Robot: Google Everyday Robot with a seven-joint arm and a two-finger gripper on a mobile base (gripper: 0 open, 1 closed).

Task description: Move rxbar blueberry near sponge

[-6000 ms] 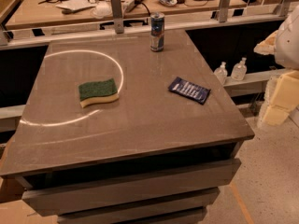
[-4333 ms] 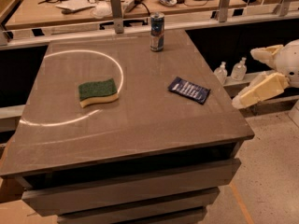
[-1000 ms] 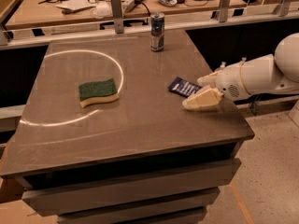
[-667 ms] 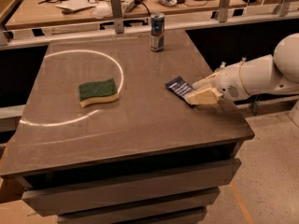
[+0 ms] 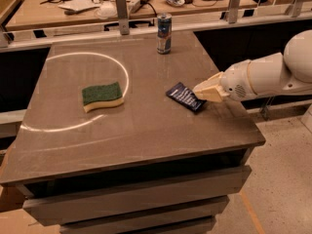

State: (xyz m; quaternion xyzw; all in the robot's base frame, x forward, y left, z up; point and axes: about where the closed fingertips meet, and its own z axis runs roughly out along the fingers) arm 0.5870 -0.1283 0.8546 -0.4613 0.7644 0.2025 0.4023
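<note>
The rxbar blueberry is a flat navy-blue wrapper with pale print, lying on the right part of the grey table. The sponge, dark green over pale yellow, lies left of centre, about a sponge-length and a half to the left of the bar. My gripper comes in from the right on a white arm, its cream fingertips right at the bar's right end, low over the table.
A blue-and-silver drink can stands upright at the table's back edge. A pale ring of light curves around the sponge. A cluttered workbench lies behind a rail. The table's right edge is just under my arm.
My arm swung in from beyond the table's right side and reached down to the bar's right end. The bar has shifted slightly left and turned a little. Sponge and can are unmoved.
</note>
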